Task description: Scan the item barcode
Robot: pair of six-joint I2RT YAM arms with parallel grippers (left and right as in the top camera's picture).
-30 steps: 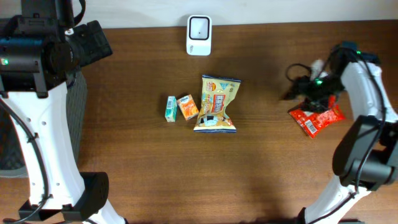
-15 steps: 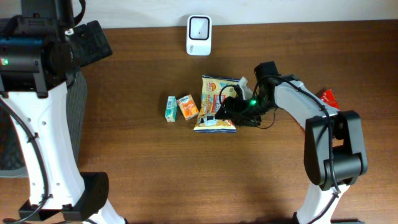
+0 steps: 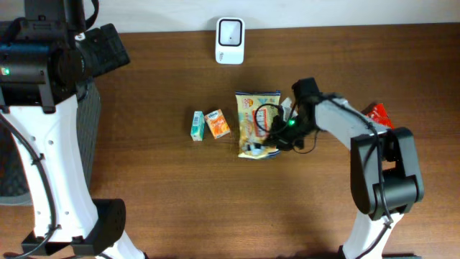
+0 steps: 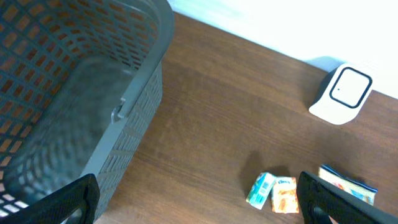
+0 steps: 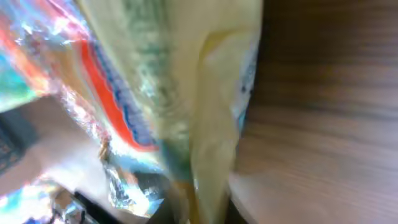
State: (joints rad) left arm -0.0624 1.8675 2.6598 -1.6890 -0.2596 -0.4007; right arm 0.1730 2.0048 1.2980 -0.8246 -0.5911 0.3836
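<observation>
A yellow snack bag (image 3: 253,119) lies mid-table, its right edge pinched by my right gripper (image 3: 277,133), which is shut on it. In the right wrist view the crinkled bag (image 5: 155,93) fills the frame, a fold of it running down between the jaws of the right gripper (image 5: 205,211). I cannot make out a barcode. The white scanner (image 3: 230,31) stands at the table's back edge, also in the left wrist view as the scanner (image 4: 344,93). My left gripper (image 4: 196,202) hangs open and holds nothing, high over the table's left side near the basket.
A teal box (image 3: 197,125) and an orange box (image 3: 217,124) lie side by side left of the bag. A red packet (image 3: 377,113) peeks out behind the right arm. A grey mesh basket (image 4: 74,93) sits on the table's left side.
My right arm swung left from the red packet to the snack bag and shut on its right edge. The bag has shifted slightly right. The left arm has not moved.
</observation>
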